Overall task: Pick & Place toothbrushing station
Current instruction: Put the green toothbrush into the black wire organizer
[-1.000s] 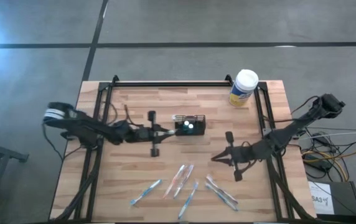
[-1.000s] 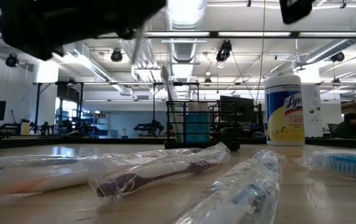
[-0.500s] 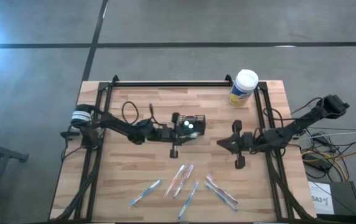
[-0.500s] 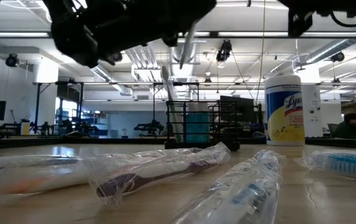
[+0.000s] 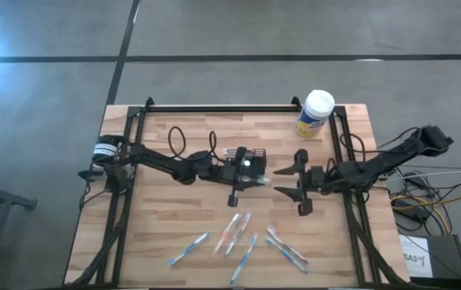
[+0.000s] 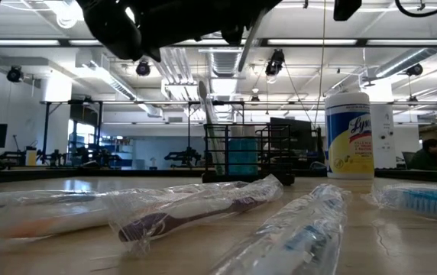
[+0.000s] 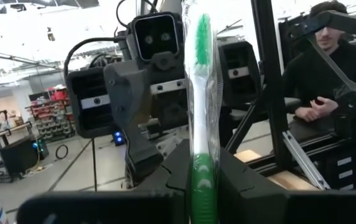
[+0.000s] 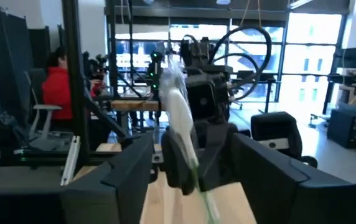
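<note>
The toothbrushing station [image 5: 247, 161], a small black wire caddy, stands at the table's middle with one toothbrush [image 6: 203, 99] upright in it. Just near of it my left gripper [image 5: 245, 180] is shut on a green toothbrush [image 7: 200, 93] in clear wrap, whose free end [image 5: 263, 180] points toward the table's right. My right gripper [image 5: 283, 180] faces it, open, with a finger on either side of that free end [image 8: 179, 121] and touching nothing. My left gripper pinches the wrapped green toothbrush's shaft [image 7: 200, 177] between its two fingers, which lie along it. They come about level from the table's left. The toothbrush runs out past the fingertips toward my right gripper, lifted clear of the table and above the caddy's height [image 6: 247, 46].
Several wrapped toothbrushes [image 5: 238, 238] lie on the table's near half. A white-lidded yellow-and-blue canister [image 5: 315, 113] stands at the far right corner. People sit beyond the table [image 7: 327, 68] [image 8: 58, 93]. Black frame rails [image 5: 126, 185] run along both sides.
My left gripper has carried the toothbrush toward the table's right edge, passing just near of the caddy. My right gripper has gone toward the far edge, tipped up to about level and opened wide around the toothbrush's free end.
</note>
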